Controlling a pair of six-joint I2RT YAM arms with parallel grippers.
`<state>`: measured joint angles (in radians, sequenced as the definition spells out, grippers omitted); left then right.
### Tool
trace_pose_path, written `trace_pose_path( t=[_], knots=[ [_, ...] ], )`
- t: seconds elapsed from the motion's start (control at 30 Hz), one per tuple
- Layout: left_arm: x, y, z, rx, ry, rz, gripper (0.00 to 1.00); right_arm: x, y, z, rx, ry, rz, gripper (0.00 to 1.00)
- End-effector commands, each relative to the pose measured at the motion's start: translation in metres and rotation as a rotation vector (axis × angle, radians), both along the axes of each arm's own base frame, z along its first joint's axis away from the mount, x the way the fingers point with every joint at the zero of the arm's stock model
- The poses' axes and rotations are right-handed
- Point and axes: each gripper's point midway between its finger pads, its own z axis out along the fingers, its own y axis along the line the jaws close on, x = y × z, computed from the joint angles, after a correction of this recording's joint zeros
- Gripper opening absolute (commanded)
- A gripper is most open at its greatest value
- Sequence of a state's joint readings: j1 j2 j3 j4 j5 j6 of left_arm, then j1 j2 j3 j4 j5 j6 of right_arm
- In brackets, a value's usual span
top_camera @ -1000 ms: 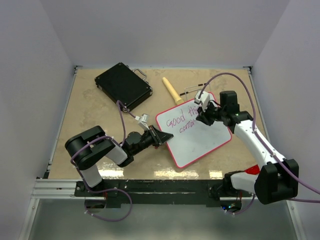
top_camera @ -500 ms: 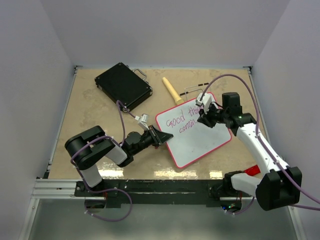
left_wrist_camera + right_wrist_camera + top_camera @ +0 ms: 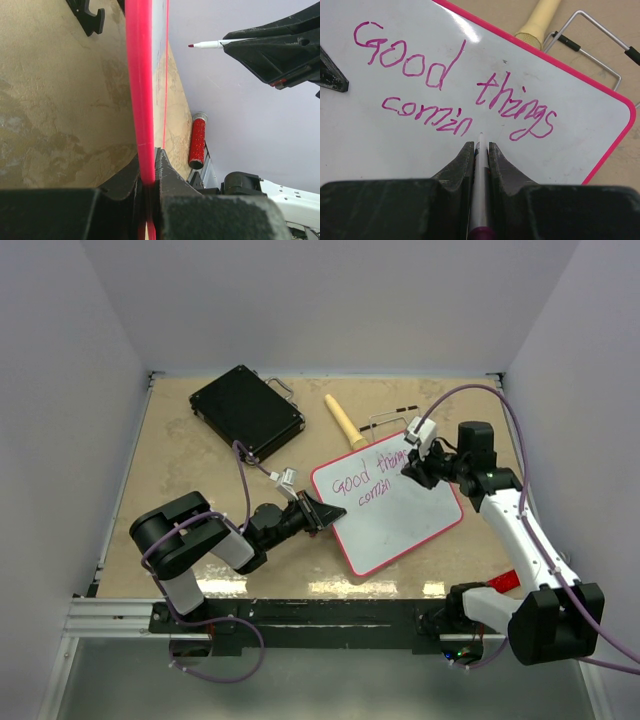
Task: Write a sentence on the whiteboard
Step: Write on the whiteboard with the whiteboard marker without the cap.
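Right hand (image 3: 480, 145): pressed together on a marker (image 3: 479, 200), the barrel clamped between its fingers and the tip pointing out past them; it hovers over the far part of the board (image 3: 400, 525).
Left hand (image 3: 148, 175): pinching the board's pink rim on its near-left edge, jaws shut on the edge.
Board: held up askew over the right half of the counter (image 3: 180, 470), between the two arms, its far corner just beside a wire stand (image 3: 385, 425).
Sentence (image 3: 453, 65): two pink-purple lines along the board's far edge, "Good things" on top and "comin" beneath.
Marker tip: just past the "n" of "comin", under "things"; the left wrist view shows it standing off the board face, not touching.
Done: the first line looks complete; the second has one word, short of its last letter as I read it.
Left: probably a "g" to close that word, then any further words; the near part of the board is bare and gives room.
Around: a tan stick (image 3: 343, 422) beyond the board's far edge, a black case (image 3: 247, 412) toward the counter's far-left corner, a red tube (image 3: 197, 140) by the right arm's base.
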<state>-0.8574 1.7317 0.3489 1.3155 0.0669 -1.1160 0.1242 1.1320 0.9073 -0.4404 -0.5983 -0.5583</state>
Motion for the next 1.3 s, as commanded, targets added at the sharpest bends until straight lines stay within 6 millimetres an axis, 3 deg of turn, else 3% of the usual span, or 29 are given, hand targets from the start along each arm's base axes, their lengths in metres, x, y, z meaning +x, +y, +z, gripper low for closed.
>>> trace_pose_path(
  t=[0.0, 0.7, 1.03, 1.27],
  knots=[
    [-0.006, 0.004, 0.071, -0.179, -0.277, -0.02, 0.0, 0.001, 0.005, 0.003, 0.038, -0.01, 0.02, 0.0],
    [-0.007, 0.004, 0.071, -0.185, -0.274, -0.024, 0.0, 0.002, 0.005, -0.002, 0.038, -0.002, 0.02, 0.0],
    [-0.006, 0.002, 0.072, -0.185, -0.277, -0.025, 0.0, 0.009, 0.003, -0.019, 0.012, 0.049, 0.011, 0.0],
    [-0.007, 0.002, 0.071, -0.187, -0.277, -0.03, 0.0, 0.013, 0.003, -0.021, 0.014, 0.05, 0.002, 0.0]
  ],
)
